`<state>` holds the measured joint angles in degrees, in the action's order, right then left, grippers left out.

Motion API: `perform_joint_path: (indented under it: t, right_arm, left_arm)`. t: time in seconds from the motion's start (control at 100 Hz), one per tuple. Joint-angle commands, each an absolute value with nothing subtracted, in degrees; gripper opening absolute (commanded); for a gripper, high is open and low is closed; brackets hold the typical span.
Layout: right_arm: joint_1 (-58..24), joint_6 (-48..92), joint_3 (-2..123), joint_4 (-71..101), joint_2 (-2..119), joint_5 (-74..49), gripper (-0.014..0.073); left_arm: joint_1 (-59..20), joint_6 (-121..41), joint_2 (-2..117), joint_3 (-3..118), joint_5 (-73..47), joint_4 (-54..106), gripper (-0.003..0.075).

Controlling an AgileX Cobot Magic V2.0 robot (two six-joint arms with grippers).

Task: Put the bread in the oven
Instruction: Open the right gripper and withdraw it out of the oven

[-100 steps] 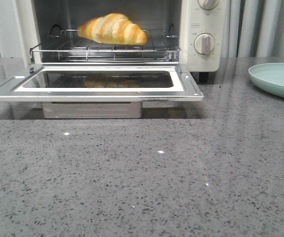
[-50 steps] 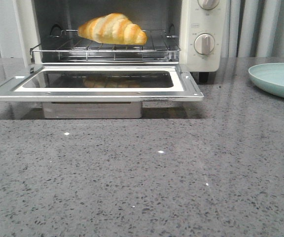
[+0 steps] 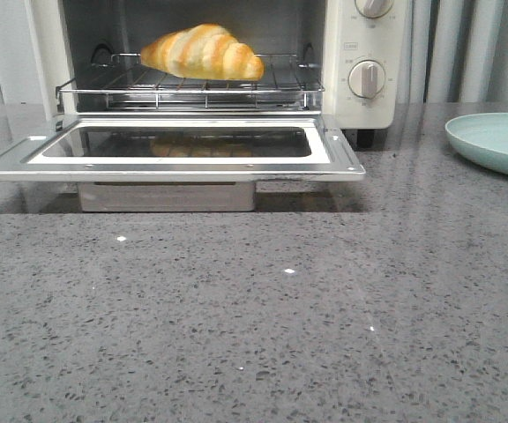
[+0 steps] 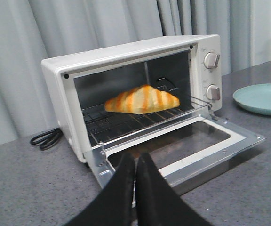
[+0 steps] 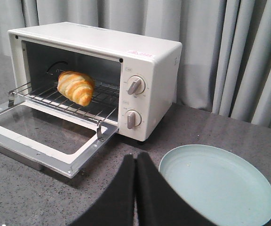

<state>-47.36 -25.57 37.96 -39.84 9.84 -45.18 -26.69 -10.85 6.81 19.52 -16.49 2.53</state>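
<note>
I see the bread [image 3: 202, 51] lying on the wire rack [image 3: 190, 85] inside the toaster oven [image 3: 360, 53]. It is a golden roll with pale stripes, and it sits near the middle of the rack. Nothing is touching it. The oven door [image 3: 170, 152] is wide open and lies flat, sticking out toward me over the gray speckled surface [image 3: 263, 317]. I can see a faint picture of the bread in the door's glass. Two round knobs [image 3: 366, 78] sit one above the other on the right side of the oven front.

A pale green plate [image 3: 494, 141] rests on the surface, off to the right of the oven and apart from it. It has nothing on it.

My left gripper [image 4: 135, 188] is pulled back from the oven, in front of the open door. Its two black fingers [image 4: 121, 193] are pressed together and it holds nothing. My right gripper [image 5: 135, 190] is also squeezed closed with nothing in it. It hangs well short of the near rim of the plate.

A black cord [image 4: 46, 138] lies curled on the surface next to the oven's far side. Gray curtains [image 5: 229, 52] hang behind it all
</note>
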Motion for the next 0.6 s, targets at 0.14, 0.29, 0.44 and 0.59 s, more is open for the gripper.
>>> perform_joint_path:
  t: [0.14,0.29,0.44,0.59]
  right_arm:
    - [-46.94,-25.45,39.22,-42.27,10.62,-41.43,-0.0052]
    - [-46.94,-25.45,39.22,-42.27,10.62,-41.43,-0.0052]
    - [-46.94,-25.45,39.22,-42.27,10.62,-41.43,-0.0052]
    - [-46.94,-25.45,39.22,-42.37,10.62,-41.43,-0.0052]
  left_arm:
    - [-18.42,-12.31,5.38,8.55,3.77,3.61,-0.0021]
    - [-13.96,-7.37,2.4,2.11,2.04,7.39,-0.0022]
    - [-12.52,-6.91,-1.19,-1.39,-4.05,8.24,-0.0022]
    - [-10.1,-6.91,-1.65,-1.39,-15.36,9.31,-0.0022]
